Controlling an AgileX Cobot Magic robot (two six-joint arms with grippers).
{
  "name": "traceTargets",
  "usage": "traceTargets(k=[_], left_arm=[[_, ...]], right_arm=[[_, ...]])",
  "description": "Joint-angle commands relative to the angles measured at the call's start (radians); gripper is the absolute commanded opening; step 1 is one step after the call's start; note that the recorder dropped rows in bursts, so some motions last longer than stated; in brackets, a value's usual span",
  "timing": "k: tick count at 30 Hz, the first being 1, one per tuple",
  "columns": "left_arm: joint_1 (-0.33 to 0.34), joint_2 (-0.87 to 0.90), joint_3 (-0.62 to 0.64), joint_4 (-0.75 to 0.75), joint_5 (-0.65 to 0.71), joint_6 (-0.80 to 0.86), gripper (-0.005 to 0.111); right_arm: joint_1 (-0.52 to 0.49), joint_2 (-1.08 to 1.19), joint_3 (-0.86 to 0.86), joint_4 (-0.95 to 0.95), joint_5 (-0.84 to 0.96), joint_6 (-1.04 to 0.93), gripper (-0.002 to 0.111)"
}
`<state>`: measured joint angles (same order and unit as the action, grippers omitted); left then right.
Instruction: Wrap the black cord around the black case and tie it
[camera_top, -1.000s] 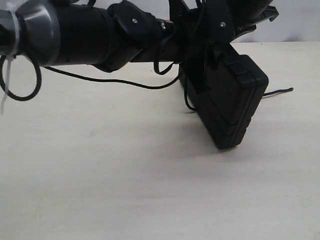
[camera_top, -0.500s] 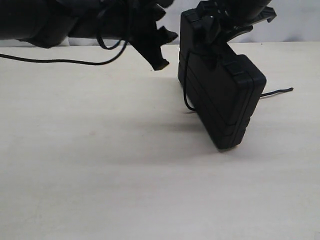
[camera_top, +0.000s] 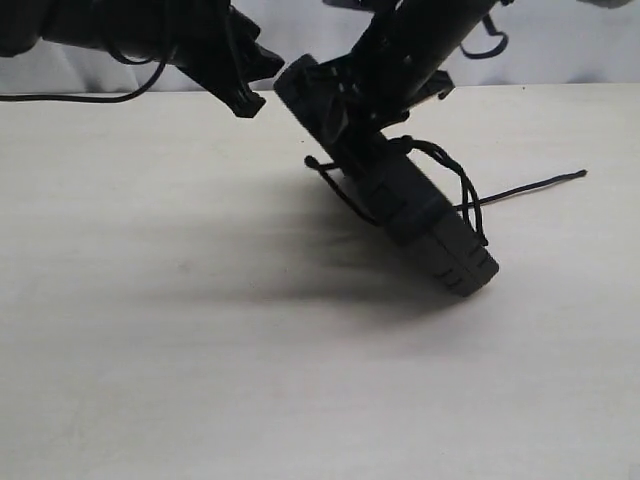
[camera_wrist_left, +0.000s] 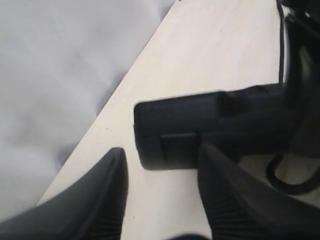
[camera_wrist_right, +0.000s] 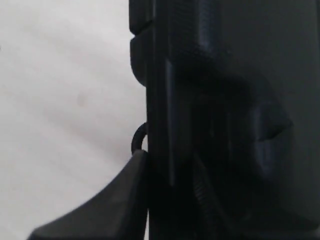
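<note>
**A:** Cord (camera_top: 530, 186): where is it, and how will it handle?

**B:** Left to right: the left gripper (camera_top: 255, 85), fingers apart and empty, sits at 10 o'clock of the case (camera_top: 430, 225). The right gripper (camera_top: 368, 112) is clamped on the tilted case, whose low corner seems to rest on the table (camera_top: 150, 300). The cord loops loosely round the case, and its tail trails toward 3 o'clock.

**A:** Where to grab?

**B:** It looks soft, light and likely to slip. I'd pinch the tail close to the case.

Black case (camera_top: 432, 222) of matte grainy plastic, braided black cord (camera_top: 540, 185), smooth matte pale table (camera_top: 200, 350)
</note>
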<state>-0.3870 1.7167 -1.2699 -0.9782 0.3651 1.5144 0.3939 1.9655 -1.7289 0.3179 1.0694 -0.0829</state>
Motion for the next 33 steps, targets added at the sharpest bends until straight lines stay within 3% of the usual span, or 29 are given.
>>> traceTargets(k=[1, 10, 18, 24, 28, 33], left_arm=[[0.045, -0.007, 0.005, -0.006, 0.067, -0.036, 0.043], [0.103, -0.007, 0.005, 0.001, 0.238, -0.050, 0.043], [0.099, 0.076, 0.005, 0.060, 0.479, -0.027, 0.043], [0.027, 0.233, 0.005, -0.071, 0.667, 0.310, 0.043], [-0.045, 0.297, 0.005, -0.142, 0.627, 0.523, 0.043], [-0.112, 0.316, 0.005, -0.157, 0.438, 0.534, 0.043]], right_arm=[[0.043, 0.009, 0.059, -0.043, -0.041, 0.002, 0.006], [0.061, 0.008, 0.067, -0.039, -0.047, -0.002, 0.043], [0.050, -0.053, 0.067, -0.122, -0.027, -0.005, 0.045], [-0.084, -0.089, 0.067, -0.153, 0.047, 0.021, 0.045], [-0.181, -0.089, 0.102, -0.152, 0.058, 0.008, 0.045], [-0.305, -0.089, 0.209, -0.158, -0.043, 0.005, 0.045]])
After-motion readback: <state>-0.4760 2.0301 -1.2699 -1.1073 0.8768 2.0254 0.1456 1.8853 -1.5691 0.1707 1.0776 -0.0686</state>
